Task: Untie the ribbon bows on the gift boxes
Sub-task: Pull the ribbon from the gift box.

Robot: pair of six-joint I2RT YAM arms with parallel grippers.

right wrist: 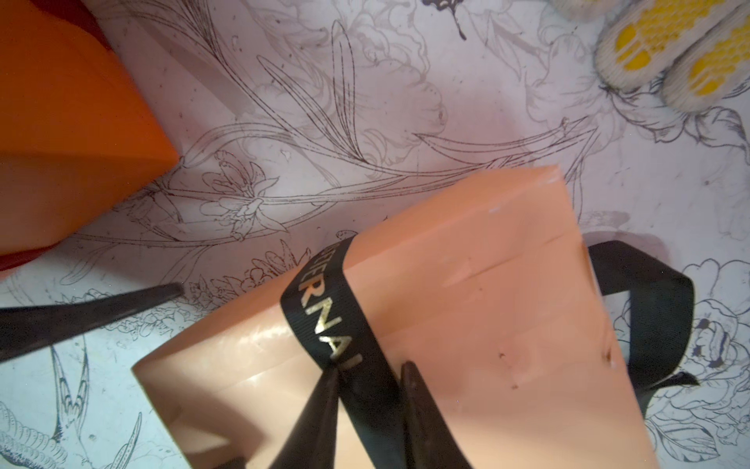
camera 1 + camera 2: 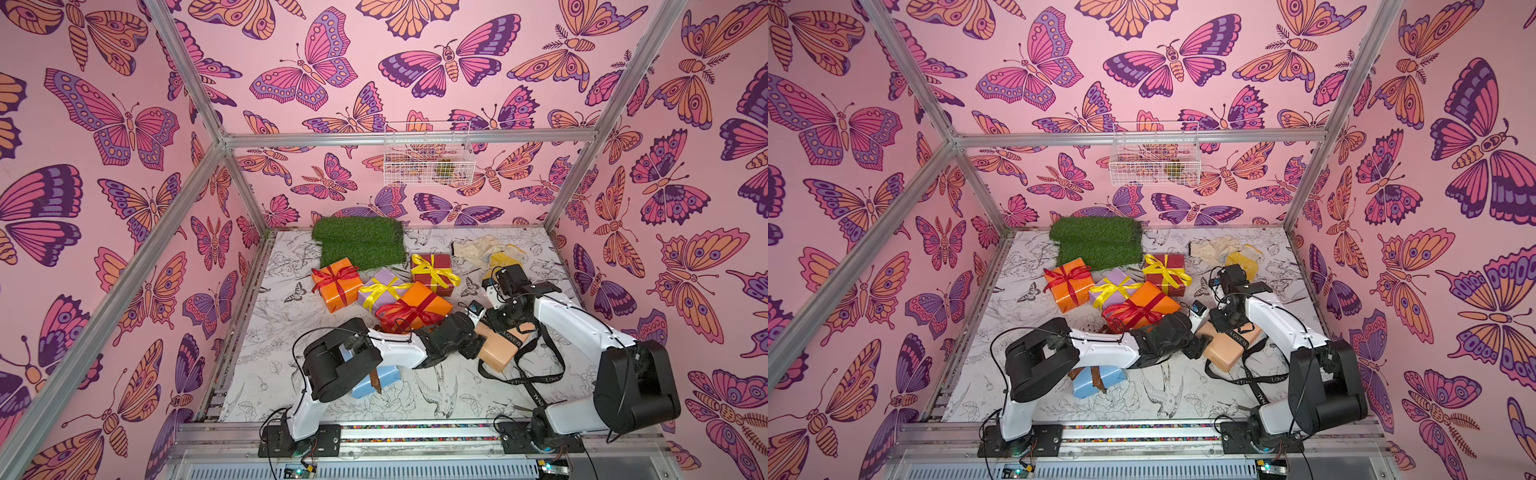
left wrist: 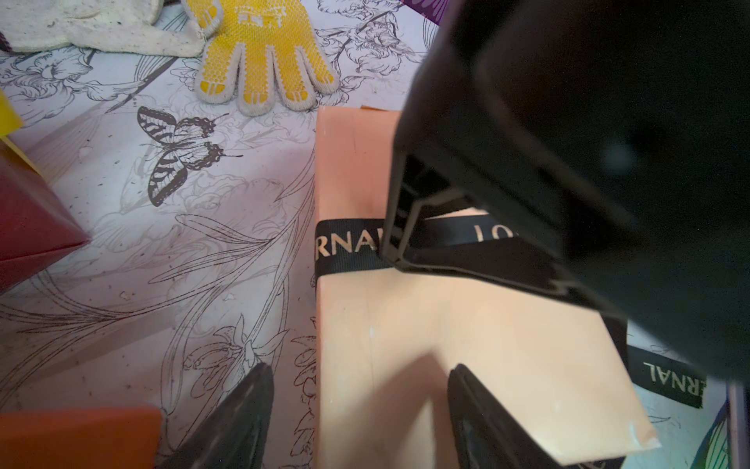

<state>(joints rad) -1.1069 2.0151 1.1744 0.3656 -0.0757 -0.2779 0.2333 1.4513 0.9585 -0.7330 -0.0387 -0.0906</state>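
Black ribbon [image 1: 324, 312] reads "LOVE IS", "ETERNAL".

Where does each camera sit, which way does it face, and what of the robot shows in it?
Top views: high over the front rail, tilted down at the table and gift boxes; left arm and right arm show whole.
Right wrist: on the right arm, looking down the right gripper, fingers flanking the black ribbon on the peach box.
Left wrist: on the left arm, looking past the left gripper at that box; the right gripper intrudes.
Shared: both wrist views show the peach box, black ribbon, yellow glove.
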